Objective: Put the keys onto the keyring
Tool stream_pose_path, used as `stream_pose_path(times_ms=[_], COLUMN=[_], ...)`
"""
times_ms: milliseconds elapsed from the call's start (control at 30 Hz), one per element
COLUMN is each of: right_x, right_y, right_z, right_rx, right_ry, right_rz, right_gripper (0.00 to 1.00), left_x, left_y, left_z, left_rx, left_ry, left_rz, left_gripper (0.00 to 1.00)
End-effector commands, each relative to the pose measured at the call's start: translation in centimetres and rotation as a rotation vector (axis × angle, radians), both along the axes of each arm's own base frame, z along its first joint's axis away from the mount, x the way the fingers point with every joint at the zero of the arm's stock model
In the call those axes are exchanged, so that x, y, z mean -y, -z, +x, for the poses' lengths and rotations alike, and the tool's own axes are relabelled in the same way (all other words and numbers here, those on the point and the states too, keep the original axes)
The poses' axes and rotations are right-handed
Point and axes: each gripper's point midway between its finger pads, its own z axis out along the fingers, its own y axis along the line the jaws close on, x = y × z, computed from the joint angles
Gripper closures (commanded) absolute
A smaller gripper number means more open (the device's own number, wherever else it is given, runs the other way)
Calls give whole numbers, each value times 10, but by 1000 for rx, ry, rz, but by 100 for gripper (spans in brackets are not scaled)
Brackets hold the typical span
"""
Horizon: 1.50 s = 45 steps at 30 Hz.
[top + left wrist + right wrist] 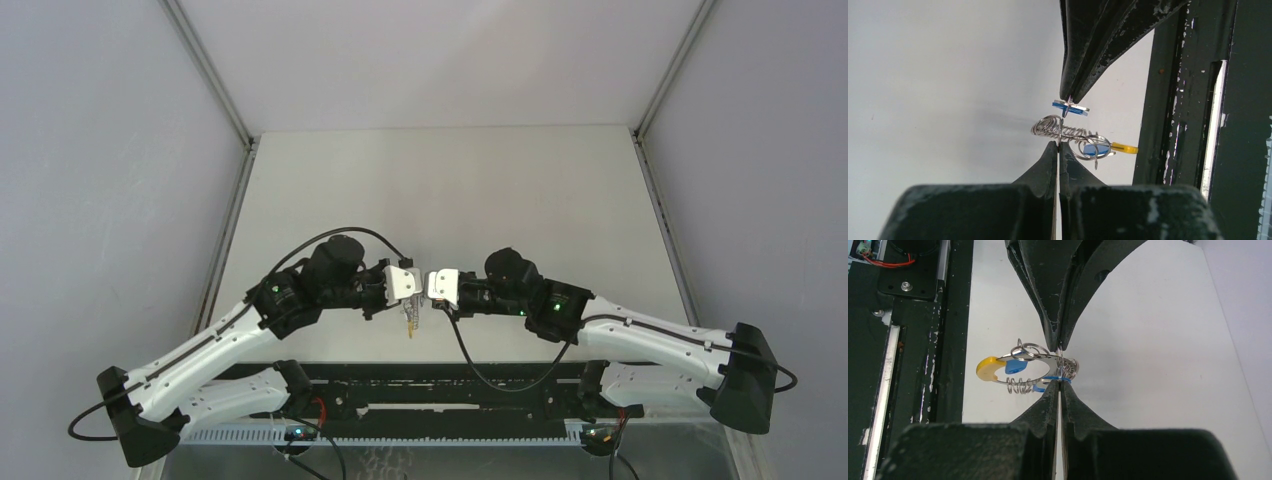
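Observation:
The keyring [1060, 128] is a silvery coiled loop with a yellow section [1124, 148], hanging above the table between both grippers. My left gripper [1059, 145] is shut on the coil's wire. One blue-headed key [1095, 149] hangs on small rings by the yellow section. My right gripper [1059, 383] is shut on a second blue key [1071, 108], held just beside the coil; whether it touches the coil I cannot tell. In the top view both grippers meet tip to tip at the table's near middle, with the keyring [410, 322] dangling below them.
The white table [450, 190] stretches away behind the grippers, with grey walls on both sides. A black rail frame [430, 385] runs along the near edge, close under the grippers, and shows in both wrist views [1178, 100] [913, 340].

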Motion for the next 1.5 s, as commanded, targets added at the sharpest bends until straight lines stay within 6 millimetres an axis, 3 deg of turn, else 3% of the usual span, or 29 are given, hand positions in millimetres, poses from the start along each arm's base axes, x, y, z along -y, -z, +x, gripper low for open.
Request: stream_pose_path(times_ms=[0, 1467], right_x=[-8, -8], right_y=[-21, -6], right_z=[4, 13], right_rx=[17, 12], right_ry=[11, 57], right_rz=[40, -40], right_gripper=[100, 100], left_x=[6, 7], left_y=[-10, -15], left_z=[0, -2], left_rx=[40, 49], left_ry=[29, 38], left_rz=[-47, -68], left_gripper=[100, 100])
